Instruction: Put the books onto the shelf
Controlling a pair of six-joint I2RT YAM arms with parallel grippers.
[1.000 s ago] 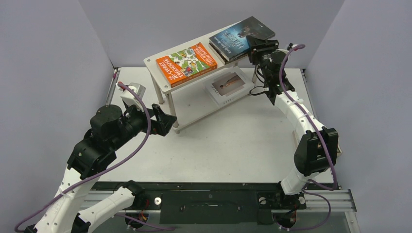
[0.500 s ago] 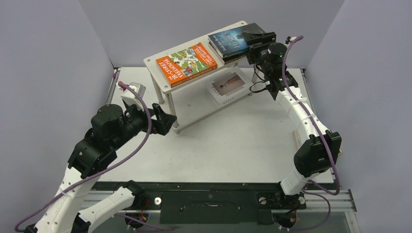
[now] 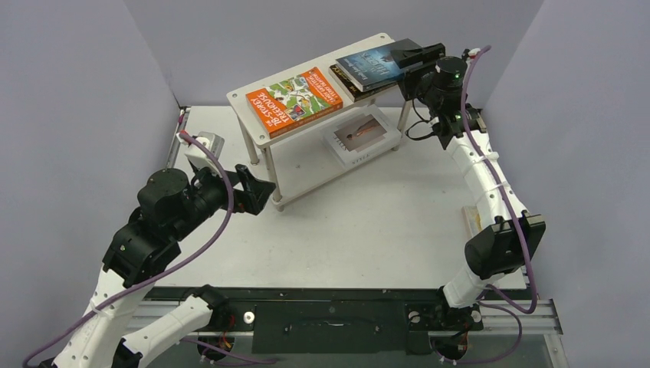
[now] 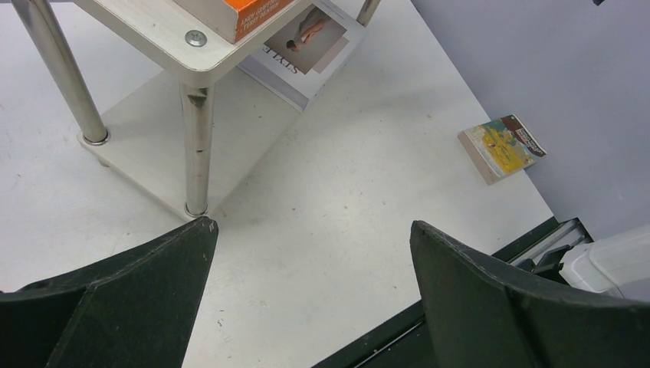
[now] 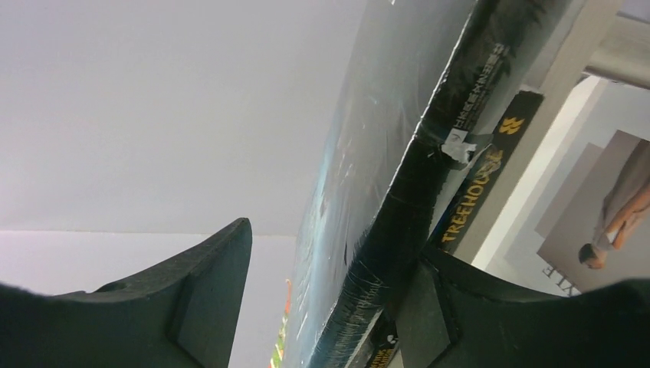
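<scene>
From above, the white two-tier shelf with thin silver legs (image 3: pixel 244 111) is standing at the far side. An orange paperback (image 3: pixel 293 100) is lying on its upper board. Beside it, a dark blue-grey paperback (image 3: pixel 372 63) is resting on a black comic-cover book (image 3: pixel 346 79). A white photo paperback (image 3: pixel 360 136) is lying on the lower board.

In the left wrist view, the left gripper (image 4: pixel 313 226) is hanging spread wide and empty. A yellow-teal paperback (image 4: pixel 503 147) is lying on the white table (image 4: pixel 368 153) by the wall.

In the right wrist view, the right gripper (image 5: pixel 333 245) is standing released, its jaws parted around the dark book's spine.

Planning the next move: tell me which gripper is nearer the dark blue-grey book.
Right. The right gripper straddles the dark blue-grey book atop the shelf; the left gripper hangs beside its front leg.
</scene>
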